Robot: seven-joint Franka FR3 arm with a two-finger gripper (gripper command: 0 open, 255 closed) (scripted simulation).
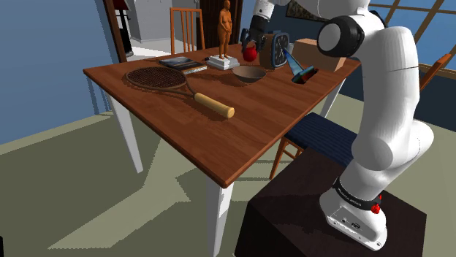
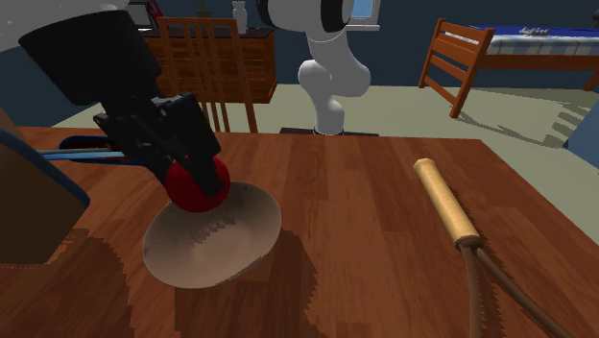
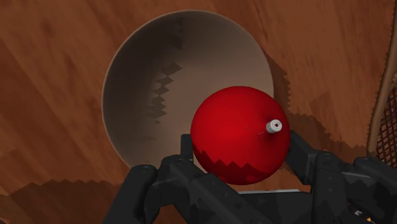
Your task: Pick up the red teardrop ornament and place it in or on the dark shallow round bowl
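Gripper [image 3: 240, 167] is clamped on the ornament [image 3: 235, 127], one black finger [image 3: 307, 159] on each side of it, jaws narrowed to the ball's width. The ornament reads as a glossy red sphere with a small silver cap [image 3: 274, 126] sticking out sideways, so it sits tilted in the grip. It hangs in the air over the bowl [image 3: 146, 76] without touching it: the shoulder view shows a clear gap between the red ball and the bowl rim. The wrist view puts it off-centre, over the part of the rim nearest the fingers, partly over the bowl's inside and partly over bare table [image 3: 318, 38]. The second exterior view agrees: ball over the bowl's edge on that view's left, not over the middle. Bowl is brown-grey, shallow, round, upright on the wooden table. Racket [image 1: 169, 79] lies flat, well apart from the bowl toward the shoulder view's left, with its light wooden handle [image 1: 216, 106] toward the near table edge. An orange-brown figurine [image 1: 226, 31] stands upright on a white base near the bowl, to the shoulder view's left of the gripper. A dark blue blocky thing [image 1: 278, 50] and a tan box [image 1: 321, 52] sit to the gripper's right in that view; a blue tool [image 1: 302, 71] lies near the bowl on the same side. Arm [image 1: 387, 109] rises from the stand [image 1: 314, 219] at lower right.
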